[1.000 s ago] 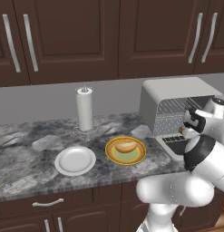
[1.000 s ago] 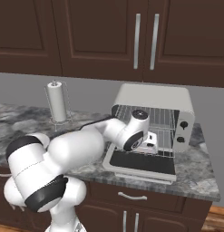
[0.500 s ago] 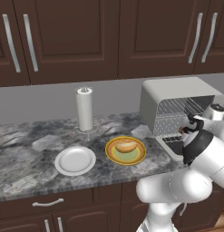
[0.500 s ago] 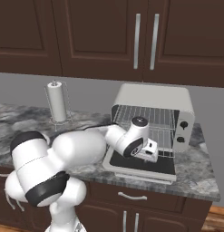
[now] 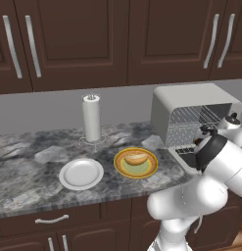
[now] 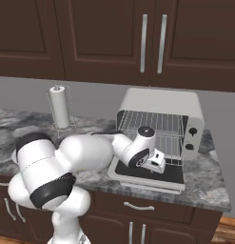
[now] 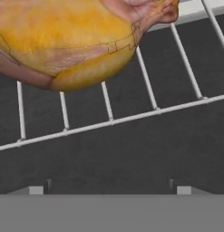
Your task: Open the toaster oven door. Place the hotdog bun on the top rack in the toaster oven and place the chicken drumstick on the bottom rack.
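So the flat dark-glass toaster oven door with its light grey frame (image 6: 150, 172) is dropped down flat in front of the boxy silver-grey toaster oven (image 6: 159, 125), and the arm is reaching low into the opening. From the hand camera, the plump golden-brown roasted chicken drumstick (image 7: 68, 41) is lying on the thin silver wire grid of the bottom rack (image 7: 149, 97), just ahead of the fingertips (image 7: 36, 190) and not touching them. The gripper (image 7: 109, 190) has its jaws spread wide with nothing between them, so I'd say the drumstick is released and sitting on its own.

The bit that matters for what comes next: the drumstick sits straight ahead of the hand, deeper into the oven, with its long axis running roughly across the hand view, fat end to one side and tapering toward the upper right corner. So any move forward would bump it; backing straight out looks like the safe direction.

The small oblong tan hotdog bun (image 5: 135, 158) is on the yellow-rimmed plate with the green centre (image 5: 136, 163), out on the grey marbled counter (image 5: 29, 171) and well apart from the oven, off to the arm's left. The upper wire grid, the top rack (image 6: 150, 121), looks bare, so the bun half of the job isn't done yet.
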{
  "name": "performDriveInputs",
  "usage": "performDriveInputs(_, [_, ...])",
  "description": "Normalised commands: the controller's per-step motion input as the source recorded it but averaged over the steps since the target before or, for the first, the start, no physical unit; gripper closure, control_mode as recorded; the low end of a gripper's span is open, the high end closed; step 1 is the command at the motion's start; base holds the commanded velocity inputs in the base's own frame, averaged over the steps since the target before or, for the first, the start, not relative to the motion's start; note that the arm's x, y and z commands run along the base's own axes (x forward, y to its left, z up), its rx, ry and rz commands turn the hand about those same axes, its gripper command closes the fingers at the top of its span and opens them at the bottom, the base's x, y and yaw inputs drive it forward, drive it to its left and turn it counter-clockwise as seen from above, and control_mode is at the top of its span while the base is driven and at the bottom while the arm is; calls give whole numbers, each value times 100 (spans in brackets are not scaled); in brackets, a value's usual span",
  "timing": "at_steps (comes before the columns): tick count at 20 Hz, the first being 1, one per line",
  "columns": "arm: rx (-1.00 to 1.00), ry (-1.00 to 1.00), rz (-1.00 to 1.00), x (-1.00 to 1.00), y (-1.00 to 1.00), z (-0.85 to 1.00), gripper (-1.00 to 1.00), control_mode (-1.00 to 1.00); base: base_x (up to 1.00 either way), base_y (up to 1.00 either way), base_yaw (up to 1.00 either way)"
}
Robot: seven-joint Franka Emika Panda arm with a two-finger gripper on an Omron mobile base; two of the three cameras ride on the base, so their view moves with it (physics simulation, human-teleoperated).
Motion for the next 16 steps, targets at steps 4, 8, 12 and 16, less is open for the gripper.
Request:
performDriveInputs(4, [0, 0, 1, 17, 0, -5, -100, -100, 0, 0, 0])
performDriveInputs(8, [0, 0, 0, 13, 1, -9, -100, -100, 0, 0, 0])
performDriveInputs(12, [0, -1, 0, 5, 2, -9, -100, -100, 0, 0, 0])
performDriveInputs(16, [0, 0, 0, 14, 6, -13, -100, -100, 0, 0, 0])
